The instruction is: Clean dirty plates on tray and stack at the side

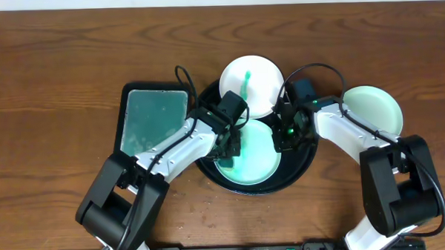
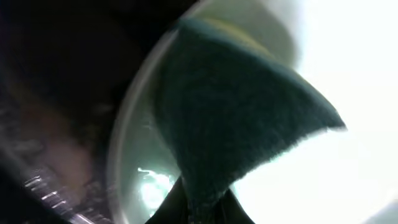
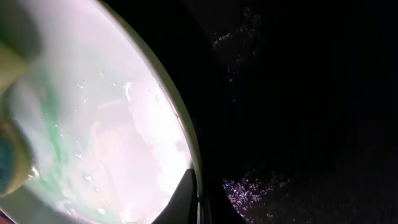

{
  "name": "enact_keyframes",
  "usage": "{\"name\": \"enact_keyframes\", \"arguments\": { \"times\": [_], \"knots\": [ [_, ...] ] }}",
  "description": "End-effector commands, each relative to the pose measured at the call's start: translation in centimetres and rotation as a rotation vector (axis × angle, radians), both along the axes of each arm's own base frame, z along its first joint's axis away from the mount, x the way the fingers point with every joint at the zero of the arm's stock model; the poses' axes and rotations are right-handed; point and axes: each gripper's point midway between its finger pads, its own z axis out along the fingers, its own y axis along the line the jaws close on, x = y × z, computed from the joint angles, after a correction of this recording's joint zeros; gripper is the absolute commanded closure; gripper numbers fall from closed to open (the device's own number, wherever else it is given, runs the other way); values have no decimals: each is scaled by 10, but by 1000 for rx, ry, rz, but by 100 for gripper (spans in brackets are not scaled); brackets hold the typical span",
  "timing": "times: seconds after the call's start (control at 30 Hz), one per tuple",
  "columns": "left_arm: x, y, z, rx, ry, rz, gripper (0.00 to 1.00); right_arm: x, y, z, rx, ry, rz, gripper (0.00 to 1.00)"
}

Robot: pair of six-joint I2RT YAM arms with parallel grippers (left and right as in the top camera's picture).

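While the wooden table (image 1: pixel 57 64) fills the overhead view, the large round black tray (image 1: pixel 307 161) sits at its middle, with a smaller rectangular black tray (image 1: pixel 155 116) of teal-green contents just beside it on the left. Three plates are in view. The rear plate (image 1: pixel 260 83), white with a teal streak, lies at the tray's far rim. The front plate (image 1: pixel 257 157) lies inside the tray, smeared teal-green across most of its face, and its far edge meets the rear plate. The right-hand plate (image 1: pixel 372 109) rests on the table outside the tray, pale and without a distinct smear. A dark green sponge (image 2: pixel 230 118) with a yellow backing presses on the front plate's left side. The left gripper (image 1: pixel 230 145) is pressed together, pinching the sponge at its narrow end. The right gripper (image 1: pixel 288 134) is pressed together on the front plate's right rim, its dark fingertips (image 3: pixel 188 190) sitting right at that edge over the tray's glossy floor.
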Motion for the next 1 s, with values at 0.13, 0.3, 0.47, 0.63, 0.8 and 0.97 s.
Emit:
{"name": "enact_keyframes", "arguments": {
  "times": [0.13,0.3,0.47,0.63,0.8,0.97],
  "knots": [
    [-22,-73,-11,-349,180,-51,93,-8,-3,-10,-39,27,11,99],
    [-38,-85,-18,-362,220,-94,93,-9,-3,-10,-40,29,11,99],
    [-62,-94,-9,-422,330,-120,93,-9,-3,-10,-40,30,11,99],
    [-75,-66,-24,-266,384,-59,93,-9,-3,-11,-40,31,11,99],
    [-70,-15,-40,2,343,63,93,-9,-3,-11,-40,31,11,99],
    [-48,28,-31,199,211,125,93,-9,-3,-11,-40,30,11,99]
  ]
}}
